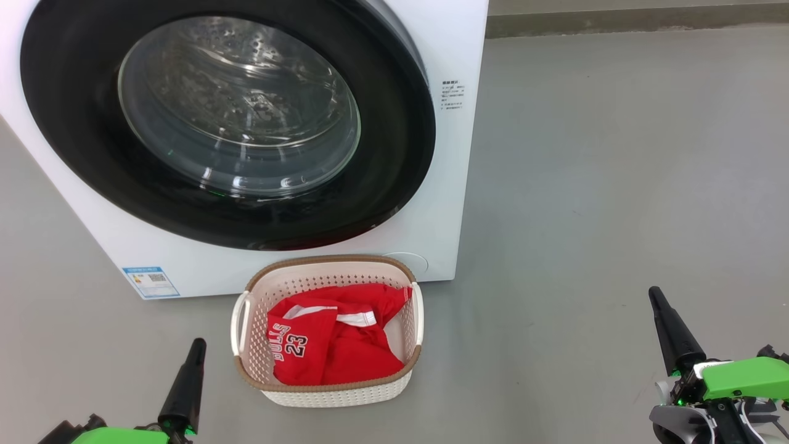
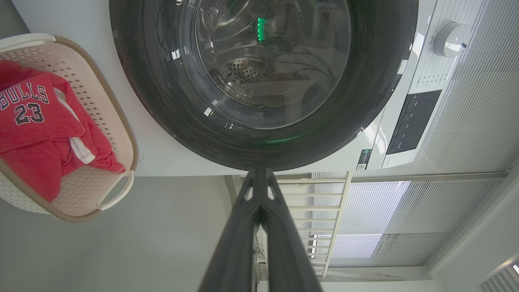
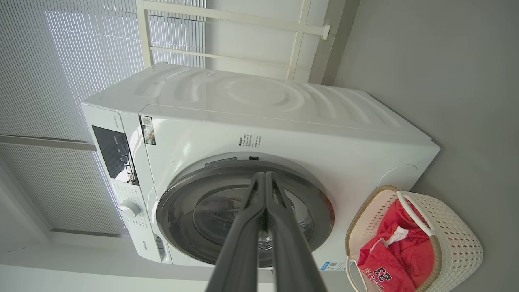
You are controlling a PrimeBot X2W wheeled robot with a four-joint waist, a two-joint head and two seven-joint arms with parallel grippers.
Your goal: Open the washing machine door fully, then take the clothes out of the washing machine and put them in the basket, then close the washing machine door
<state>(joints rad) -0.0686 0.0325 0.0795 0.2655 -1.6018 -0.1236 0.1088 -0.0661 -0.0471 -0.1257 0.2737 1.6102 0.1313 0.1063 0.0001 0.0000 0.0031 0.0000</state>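
Note:
The white washing machine (image 1: 444, 203) stands ahead with its round black-rimmed door (image 1: 228, 123) lying flat against its front. On the floor right before it sits the cream basket (image 1: 333, 394), and the red "BULLS 23" clothes (image 1: 333, 339) lie bundled inside. My left gripper (image 1: 197, 345) is low at the left, shut and empty, a short way left of the basket. My right gripper (image 1: 654, 295) is low at the right, also shut and empty, well apart from the basket. The left wrist view shows the door (image 2: 263, 81), basket (image 2: 117, 134) and clothes (image 2: 36, 134); the right wrist view shows the machine (image 3: 284, 134).
Grey floor (image 1: 616, 185) stretches open to the right of the machine. A wall skirting (image 1: 635, 21) runs along the far edge. The machine's control panel (image 2: 413, 121) and dial (image 2: 450, 38) sit beside the door, with window blinds (image 3: 61, 61) behind.

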